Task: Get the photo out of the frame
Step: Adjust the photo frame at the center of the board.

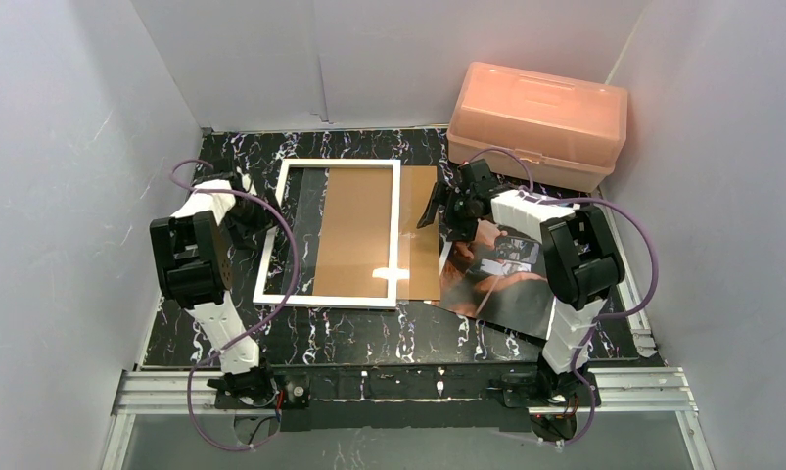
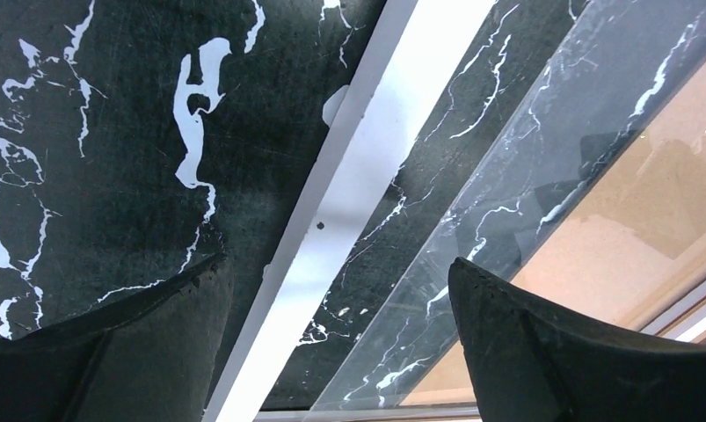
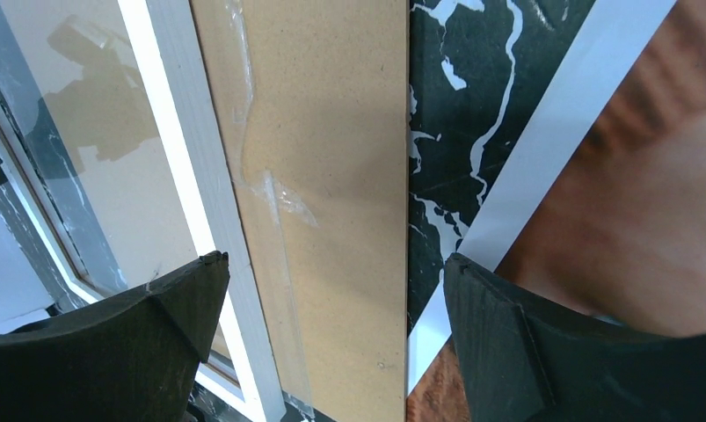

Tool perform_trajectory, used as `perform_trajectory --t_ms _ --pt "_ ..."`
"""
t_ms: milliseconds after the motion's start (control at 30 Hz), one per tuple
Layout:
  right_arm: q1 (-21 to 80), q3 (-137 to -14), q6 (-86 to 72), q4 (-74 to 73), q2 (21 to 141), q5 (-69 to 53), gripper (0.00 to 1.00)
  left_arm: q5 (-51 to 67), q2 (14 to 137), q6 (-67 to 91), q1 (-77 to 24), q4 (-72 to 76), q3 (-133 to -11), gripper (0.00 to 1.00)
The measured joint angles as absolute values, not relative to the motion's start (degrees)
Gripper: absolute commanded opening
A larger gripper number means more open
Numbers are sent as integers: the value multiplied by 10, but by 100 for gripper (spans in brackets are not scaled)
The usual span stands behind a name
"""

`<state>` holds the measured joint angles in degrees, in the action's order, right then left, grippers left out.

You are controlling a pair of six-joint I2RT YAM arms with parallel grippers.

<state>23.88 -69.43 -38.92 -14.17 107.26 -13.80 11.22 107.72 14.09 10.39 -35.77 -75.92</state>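
The frame (image 1: pixel 345 163), white-bordered, lies flat on the black marble table. The photo (image 1: pixel 506 294) lies outside it at the right, partly under my right arm; the right wrist view shows its reddish-brown print (image 3: pixel 622 193) with a white margin. My left gripper (image 1: pixel 256 217) hovers open over the frame's left rail (image 2: pixel 367 158), one finger on each side of it and nothing held (image 2: pixel 336 272). My right gripper (image 1: pixel 436 208) hangs open above the frame's right rail (image 3: pixel 191 176) and the photo's edge, empty (image 3: pixel 336 264).
A plain brown backing board (image 1: pixel 364 230) lies under the frame and sticks out past its right side (image 3: pixel 331 176). A clear pane (image 2: pixel 525 202) sits askew inside the frame. A pink plastic box (image 1: pixel 540 117) stands at the back right. White walls enclose the table.
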Motion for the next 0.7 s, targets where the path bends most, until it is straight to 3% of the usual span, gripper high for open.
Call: perform_trajectory --t_ms 700 --pt "241 -741 -395 -133 1123 -169 98 217 1111 161 110 -351 -764 79"
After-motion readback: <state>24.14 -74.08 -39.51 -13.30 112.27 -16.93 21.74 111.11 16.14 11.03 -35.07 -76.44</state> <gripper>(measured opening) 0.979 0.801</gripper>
